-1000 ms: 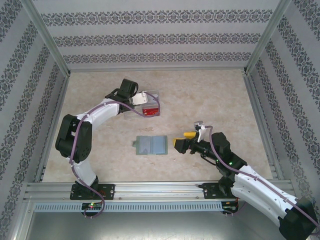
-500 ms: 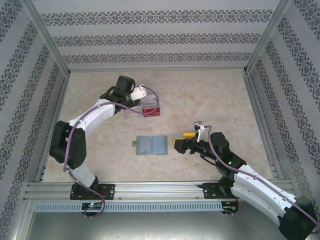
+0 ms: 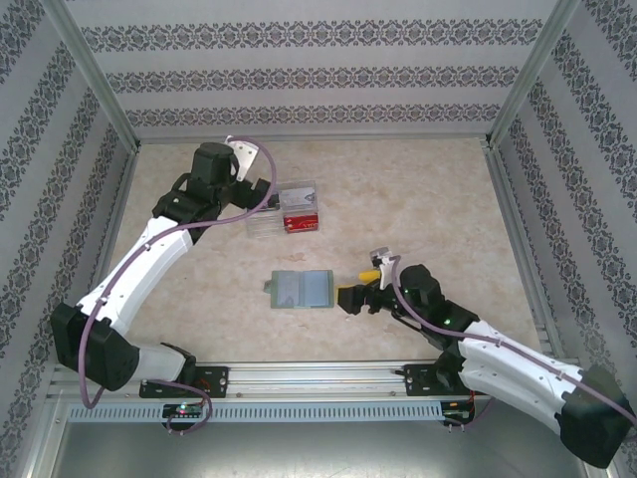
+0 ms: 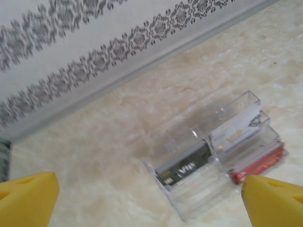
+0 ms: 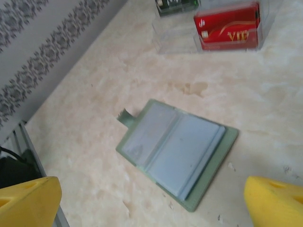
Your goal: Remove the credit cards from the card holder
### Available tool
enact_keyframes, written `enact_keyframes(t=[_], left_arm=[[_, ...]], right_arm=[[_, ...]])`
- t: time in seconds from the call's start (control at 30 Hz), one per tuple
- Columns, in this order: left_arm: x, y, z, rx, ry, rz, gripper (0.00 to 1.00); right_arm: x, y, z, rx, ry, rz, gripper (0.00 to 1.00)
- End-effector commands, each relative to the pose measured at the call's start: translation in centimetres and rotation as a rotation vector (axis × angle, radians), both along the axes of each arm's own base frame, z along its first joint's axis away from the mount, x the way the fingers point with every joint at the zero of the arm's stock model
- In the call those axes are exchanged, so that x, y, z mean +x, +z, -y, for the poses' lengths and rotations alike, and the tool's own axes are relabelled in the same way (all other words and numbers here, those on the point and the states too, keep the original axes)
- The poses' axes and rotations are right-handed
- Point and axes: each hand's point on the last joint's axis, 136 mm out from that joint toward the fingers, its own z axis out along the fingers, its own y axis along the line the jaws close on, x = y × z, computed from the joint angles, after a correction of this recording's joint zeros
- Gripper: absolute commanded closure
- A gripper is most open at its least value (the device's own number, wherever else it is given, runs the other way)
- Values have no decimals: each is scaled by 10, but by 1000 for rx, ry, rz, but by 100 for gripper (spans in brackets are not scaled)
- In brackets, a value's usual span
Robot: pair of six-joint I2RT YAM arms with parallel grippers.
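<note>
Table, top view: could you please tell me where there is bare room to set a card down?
The widest bare patch of table lies between the clear box and the right wall. A smaller one lies between the card holder and the left arm. Crowded: the right jaws beside the card holder.

The card holder (image 3: 303, 289) lies spread flat on the counter (image 3: 418, 189), between my two arms. My right hand (image 3: 354, 287) is just to its right, not touching it. Behind the card holder, toward the far wall, stands the box (image 3: 283, 211) with the credit cards (image 3: 300, 221) in it. My left hand (image 3: 257, 192) is at the box's left side.
</note>
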Motion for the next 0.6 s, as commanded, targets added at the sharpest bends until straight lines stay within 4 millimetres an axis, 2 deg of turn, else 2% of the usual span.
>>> enact_keyframes(t=[0.0, 0.03, 0.07, 0.13, 0.2, 0.27, 0.4, 0.47, 0.57], left_arm=[[-31, -26, -13, -236, 185, -149, 0], [-36, -30, -12, -294, 209, -169, 0], [-44, -34, -10, -352, 224, -198, 0], [-57, -44, -5, -451, 267, -269, 4], [-71, -60, 2, -533, 293, -358, 8], [-82, -80, 4, -592, 344, -425, 8], [-98, -111, 21, -709, 317, -501, 17], [-105, -122, 28, -748, 308, -526, 20], [-117, -134, 46, -782, 266, -567, 28]], right_arm=[[7, 9, -11, -26, 13, 39, 2], [7, 7, -14, -39, 20, 35, 2], [8, 1, -16, -60, 20, 24, 7], [12, 1, -24, -82, 25, 7, 28], [15, -7, -30, -114, 29, -32, 54], [18, -15, -34, -147, 26, -63, 71], [24, -31, -39, -200, 11, -114, 78], [28, -40, -38, -234, -9, -137, 87], [31, -51, -38, -259, -23, -165, 91]])
